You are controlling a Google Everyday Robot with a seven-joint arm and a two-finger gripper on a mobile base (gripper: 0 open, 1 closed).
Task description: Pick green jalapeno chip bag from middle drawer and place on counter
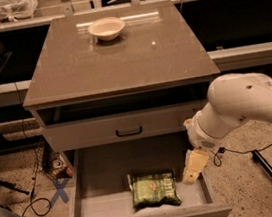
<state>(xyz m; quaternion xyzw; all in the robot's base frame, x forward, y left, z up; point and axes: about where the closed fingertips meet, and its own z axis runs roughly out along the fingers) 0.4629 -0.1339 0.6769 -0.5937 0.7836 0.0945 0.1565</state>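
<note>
The green jalapeno chip bag (154, 189) lies flat on the floor of the open middle drawer (104, 208), near its front, right of centre. My gripper (194, 167) hangs from the white arm (241, 105) over the drawer's right side, just right of the bag and a little above it, holding nothing that I can see. The counter (119, 57) is the glossy grey-brown top of the cabinet above.
A white bowl (107, 28) stands at the back of the counter. A shallower drawer with a black handle (128, 131) sits above the open one, slightly pulled out. A long pale ledge with metal posts (249, 54) runs behind. Cables and a blue tape cross (59, 191) lie on the floor at left.
</note>
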